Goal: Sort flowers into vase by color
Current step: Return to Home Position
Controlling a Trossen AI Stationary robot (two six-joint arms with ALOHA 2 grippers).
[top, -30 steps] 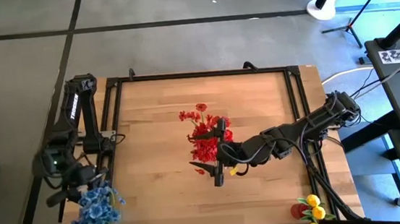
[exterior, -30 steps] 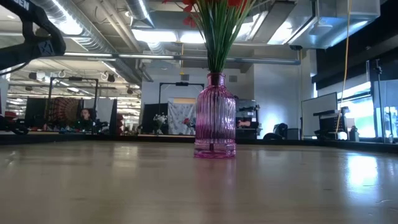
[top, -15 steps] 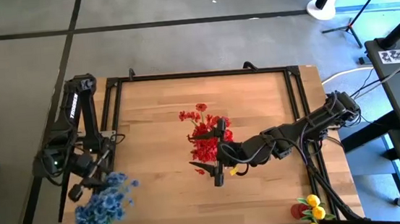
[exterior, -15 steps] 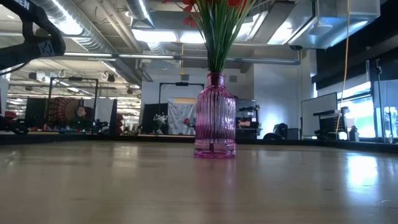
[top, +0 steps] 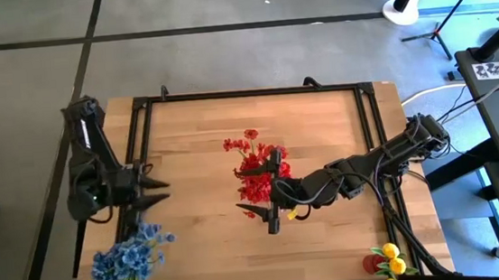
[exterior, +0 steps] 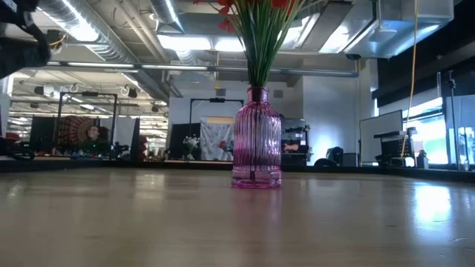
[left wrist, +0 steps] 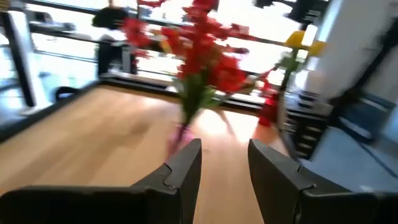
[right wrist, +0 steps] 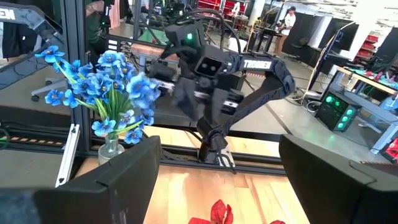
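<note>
Red flowers (top: 254,171) stand in a ribbed pink vase (exterior: 257,141) at the table's middle, their green stems in its neck. Blue flowers (top: 129,262) stand in a clear vase (right wrist: 111,148) at the near left corner. Yellow flowers (top: 390,260) are at the near right corner. My right gripper (top: 250,191) is open at blossom height, a finger on either side of the red cluster; red petals (right wrist: 217,211) show just below it (right wrist: 217,142). My left gripper (top: 156,192) is open and empty near the left edge, pointing at the red flowers (left wrist: 199,50), as its wrist view (left wrist: 224,146) shows.
A black frame (top: 245,93) runs around the wooden tabletop. Bare wood (top: 187,145) lies between the left gripper and the red flowers. A small red object (top: 372,262) sits beside the yellow flowers. Beyond the table are a workshop room and a person (exterior: 93,135) far off.
My left gripper has moved from just above the blue flowers toward the far edge and swung round so that it points toward the table's right. The blue bunch swayed and stays at the near left corner. The right arm has kept still.
</note>
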